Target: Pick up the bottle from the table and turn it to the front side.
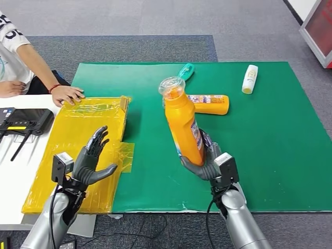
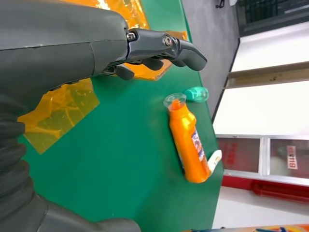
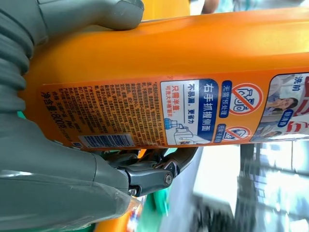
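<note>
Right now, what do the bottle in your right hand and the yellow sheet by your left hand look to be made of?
The orange bottle in the right hand: likely smooth, opaque plastic with soft highlights, a clear cap and a glossy printed label. The yellow sheet near the open left hand: probably thin translucent plastic film, judging by its wrinkles and glare.

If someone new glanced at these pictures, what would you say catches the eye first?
First, the orange bottle with a clear cap, gripped near its base by the right hand and held tilted above the green mat. Next, the left hand, open with fingers spread over the yellow plastic sheet on the left. A second orange bottle lies flat on the mat behind the held one.
</note>
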Robot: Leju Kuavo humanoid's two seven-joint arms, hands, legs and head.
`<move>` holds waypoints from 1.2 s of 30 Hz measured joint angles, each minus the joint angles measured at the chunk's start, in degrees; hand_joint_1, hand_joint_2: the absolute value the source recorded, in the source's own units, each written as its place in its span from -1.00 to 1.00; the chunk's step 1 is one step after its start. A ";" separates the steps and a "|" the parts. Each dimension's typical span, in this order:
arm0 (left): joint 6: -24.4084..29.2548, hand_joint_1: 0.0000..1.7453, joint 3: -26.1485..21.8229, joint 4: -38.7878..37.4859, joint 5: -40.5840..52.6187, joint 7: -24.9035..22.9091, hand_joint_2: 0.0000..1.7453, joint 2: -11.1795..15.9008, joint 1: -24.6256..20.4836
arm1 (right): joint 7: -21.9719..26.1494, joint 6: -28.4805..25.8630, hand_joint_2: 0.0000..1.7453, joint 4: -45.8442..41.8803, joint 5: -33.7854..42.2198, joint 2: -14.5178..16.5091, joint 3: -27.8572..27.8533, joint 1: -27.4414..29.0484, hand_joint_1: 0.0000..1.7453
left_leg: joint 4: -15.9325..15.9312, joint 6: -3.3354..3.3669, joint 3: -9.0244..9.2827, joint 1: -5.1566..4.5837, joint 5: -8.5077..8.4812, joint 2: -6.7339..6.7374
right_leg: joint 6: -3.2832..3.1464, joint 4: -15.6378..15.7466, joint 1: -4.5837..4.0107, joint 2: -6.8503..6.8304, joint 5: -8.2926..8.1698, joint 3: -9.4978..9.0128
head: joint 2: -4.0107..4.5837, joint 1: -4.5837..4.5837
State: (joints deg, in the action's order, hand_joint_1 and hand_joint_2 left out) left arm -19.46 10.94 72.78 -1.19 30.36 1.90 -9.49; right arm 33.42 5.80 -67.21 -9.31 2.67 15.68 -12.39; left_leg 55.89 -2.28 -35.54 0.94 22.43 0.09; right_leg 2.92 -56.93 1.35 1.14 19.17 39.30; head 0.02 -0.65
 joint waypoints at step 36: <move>-12.36 -1.00 6.10 -0.96 -10.27 -5.01 1.00 0.85 -8.70 | 0.57 1.04 1.00 -0.19 2.51 3.10 10.03 -1.04 1.00 | 0.00 -0.03 -0.02 0.00 -0.03 0.00 | -0.02 -0.01 0.00 0.00 -0.01 0.04 | 0.00 0.01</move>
State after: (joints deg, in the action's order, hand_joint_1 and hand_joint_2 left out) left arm -31.82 17.04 71.83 -11.45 25.35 2.75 -18.19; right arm 33.99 6.84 -67.40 -6.80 5.77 25.70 -13.43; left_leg 55.89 -2.31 -35.56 0.94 22.41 0.09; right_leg 2.91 -56.94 1.35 1.14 19.16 39.33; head 0.02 -0.64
